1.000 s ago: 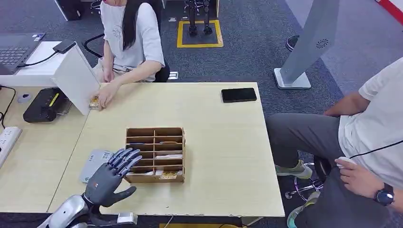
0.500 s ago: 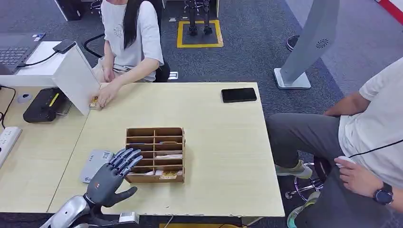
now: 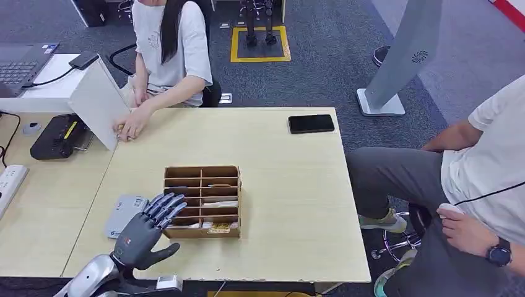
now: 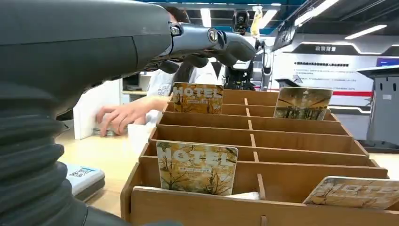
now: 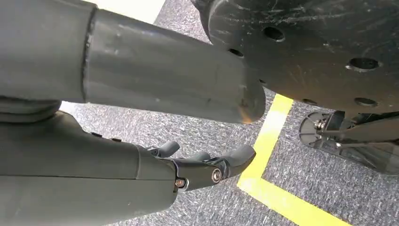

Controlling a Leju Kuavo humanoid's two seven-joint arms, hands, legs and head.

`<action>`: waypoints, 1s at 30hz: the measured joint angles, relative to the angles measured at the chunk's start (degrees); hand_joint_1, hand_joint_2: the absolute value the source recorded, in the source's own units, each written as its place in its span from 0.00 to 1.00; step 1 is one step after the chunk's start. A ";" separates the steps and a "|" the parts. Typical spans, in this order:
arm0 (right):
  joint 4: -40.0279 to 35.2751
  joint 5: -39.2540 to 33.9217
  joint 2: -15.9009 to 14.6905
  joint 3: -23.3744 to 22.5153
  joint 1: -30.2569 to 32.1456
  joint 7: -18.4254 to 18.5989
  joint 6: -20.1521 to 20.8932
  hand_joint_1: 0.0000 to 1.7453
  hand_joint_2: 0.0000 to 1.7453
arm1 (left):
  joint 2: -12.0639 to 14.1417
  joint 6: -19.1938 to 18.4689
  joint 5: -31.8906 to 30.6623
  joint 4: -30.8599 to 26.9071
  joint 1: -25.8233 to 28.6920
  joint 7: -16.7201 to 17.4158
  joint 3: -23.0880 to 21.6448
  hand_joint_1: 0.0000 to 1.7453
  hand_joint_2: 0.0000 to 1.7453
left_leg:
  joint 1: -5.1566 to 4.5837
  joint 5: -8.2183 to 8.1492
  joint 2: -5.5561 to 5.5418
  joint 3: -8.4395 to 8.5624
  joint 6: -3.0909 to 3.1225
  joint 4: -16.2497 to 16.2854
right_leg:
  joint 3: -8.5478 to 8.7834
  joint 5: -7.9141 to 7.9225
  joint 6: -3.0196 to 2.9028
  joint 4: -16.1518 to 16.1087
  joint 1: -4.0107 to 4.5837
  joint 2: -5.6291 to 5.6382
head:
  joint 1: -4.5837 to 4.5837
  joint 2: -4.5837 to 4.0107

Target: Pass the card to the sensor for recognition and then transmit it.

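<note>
Table bears organizer, phone, sensor

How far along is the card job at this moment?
Nothing looks done. The left robot hand hovers empty, fingers spread, at the wooden card rack; the hotel cards sit in their slots. Left: picking a card, presenting it to the grey sensor, handing it over.
</note>
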 joint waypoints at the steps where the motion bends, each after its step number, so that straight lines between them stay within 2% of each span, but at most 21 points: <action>1: 0.00 0.00 0.00 0.00 0.00 0.00 0.00 0.00 0.00 | -0.02 0.00 0.02 0.04 0.00 0.09 0.00 1.00 1.00 | 0.00 0.00 0.00 0.00 0.00 0.00 | 0.00 0.00 0.00 0.00 0.00 0.00 | 0.00 0.00; 6: 0.00 0.00 0.00 0.02 0.00 -0.07 -0.13 0.00 0.00 | -0.02 -0.59 0.24 0.17 -0.13 0.20 -0.02 1.00 1.00 | 0.00 0.00 0.00 0.00 0.00 0.00 | 0.00 0.00 0.00 0.00 0.00 0.00 | 0.00 0.00; 7: 0.00 0.00 0.00 0.02 0.00 -0.07 -0.13 0.00 0.00 | -0.02 -0.72 0.28 0.17 -0.17 0.22 -0.04 0.94 1.00 | 0.00 0.00 0.00 0.00 0.00 0.00 | 0.00 0.00 0.00 0.00 0.00 0.00 | 0.00 0.00; 8: 0.00 0.00 0.00 0.02 0.00 -0.07 -0.13 0.00 0.00 | -0.02 -0.85 0.37 0.20 -0.22 0.24 -0.04 0.94 1.00 | 0.00 0.00 0.00 0.00 0.00 0.00 | 0.00 0.00 0.00 0.00 0.00 0.00 | 0.00 0.00; 9: 0.00 0.00 0.00 0.02 0.00 -0.07 -0.13 0.00 0.00 | 0.00 -0.87 0.48 0.20 -0.24 0.24 -0.04 1.00 1.00 | 0.00 0.00 0.00 0.00 0.00 0.00 | 0.00 0.00 0.00 0.00 0.00 0.00 | 0.00 0.00; 24: 0.00 0.00 -0.04 0.35 0.00 -0.46 -0.90 0.00 0.00 | 0.00 -1.94 1.27 0.20 -0.59 0.68 -0.07 1.00 1.00 | 0.00 0.00 0.00 0.00 0.00 0.00 | 0.01 0.00 0.00 0.00 0.00 0.00 | 0.00 0.00; 25: 0.00 0.00 -0.04 0.37 0.01 -0.46 -0.90 0.00 0.00 | 0.00 -2.01 1.40 0.20 -0.59 0.68 -0.07 0.01 1.00 | 0.00 0.00 0.00 0.00 0.00 0.00 | 0.01 0.00 0.00 0.00 0.00 0.00 | 0.00 0.00; 30: 0.00 0.00 -0.11 0.44 0.00 -0.48 -0.87 0.00 0.00 | 0.00 -1.70 1.38 0.20 -0.54 0.66 -0.07 0.00 1.00 | 0.00 0.00 -0.01 0.00 0.00 0.00 | 0.02 0.00 0.00 0.00 0.00 -0.01 | 0.02 0.00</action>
